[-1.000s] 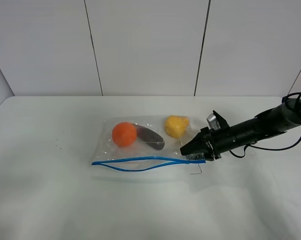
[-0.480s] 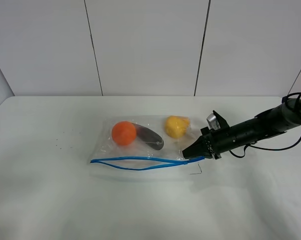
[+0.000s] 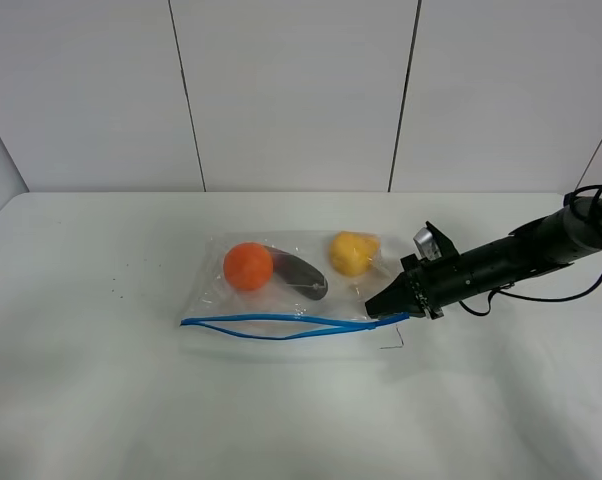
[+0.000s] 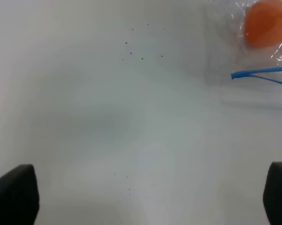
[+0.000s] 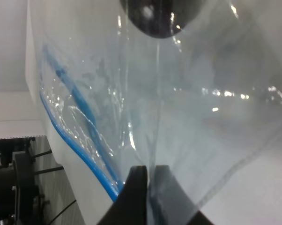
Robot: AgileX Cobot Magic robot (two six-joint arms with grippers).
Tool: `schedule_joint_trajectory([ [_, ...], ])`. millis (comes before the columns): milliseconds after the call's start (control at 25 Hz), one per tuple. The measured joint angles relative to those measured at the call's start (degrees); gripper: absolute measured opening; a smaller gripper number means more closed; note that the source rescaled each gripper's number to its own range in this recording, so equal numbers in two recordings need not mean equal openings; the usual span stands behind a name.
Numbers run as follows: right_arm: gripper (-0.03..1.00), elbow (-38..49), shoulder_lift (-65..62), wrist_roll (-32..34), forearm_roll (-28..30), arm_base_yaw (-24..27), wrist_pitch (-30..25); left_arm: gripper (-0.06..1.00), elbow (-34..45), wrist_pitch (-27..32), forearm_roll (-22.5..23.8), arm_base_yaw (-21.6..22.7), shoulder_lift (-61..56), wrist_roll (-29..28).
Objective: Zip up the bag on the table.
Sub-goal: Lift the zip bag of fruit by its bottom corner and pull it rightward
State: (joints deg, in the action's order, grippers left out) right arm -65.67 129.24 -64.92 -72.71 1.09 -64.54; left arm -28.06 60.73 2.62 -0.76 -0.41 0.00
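Observation:
The clear bag [image 3: 281,285] lies mid-table with an orange fruit [image 3: 248,266], a dark purple fruit [image 3: 299,275] and a yellow fruit [image 3: 351,253] inside. Its blue zipper strip [image 3: 281,325] runs along the near edge, the two sides slightly apart. My right gripper [image 3: 384,304] is shut on the bag's right corner, beside the strip's end. The right wrist view shows its fingertips [image 5: 137,187] pinching the plastic film [image 5: 188,103] next to the strip [image 5: 75,140]. My left gripper [image 4: 141,197] is open over bare table [image 4: 108,117], left of the bag's corner [image 4: 260,70].
The white table [image 3: 101,400] reaches well past the bag on every side. A white panelled wall [image 3: 291,90] stands behind it. A black cable [image 3: 571,290] trails from the right arm.
The right gripper closed on the bag's corner. The bag and the zipper's two sides have hardly moved. The left gripper has not moved in the last half second.

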Motion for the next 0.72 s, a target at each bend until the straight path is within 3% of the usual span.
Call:
schedule_joint_trajectory([
  [240,0.0,0.0,0.0,0.12,-1.03,0.0,-3.62,1.0,0.0,0.0,0.0,0.0,0.0,0.0],
  [720,0.0,0.05,-7.43,4.71,-0.98,0.0,-4.04,1.0,0.0,0.0,0.0,0.0,0.0,0.0],
])
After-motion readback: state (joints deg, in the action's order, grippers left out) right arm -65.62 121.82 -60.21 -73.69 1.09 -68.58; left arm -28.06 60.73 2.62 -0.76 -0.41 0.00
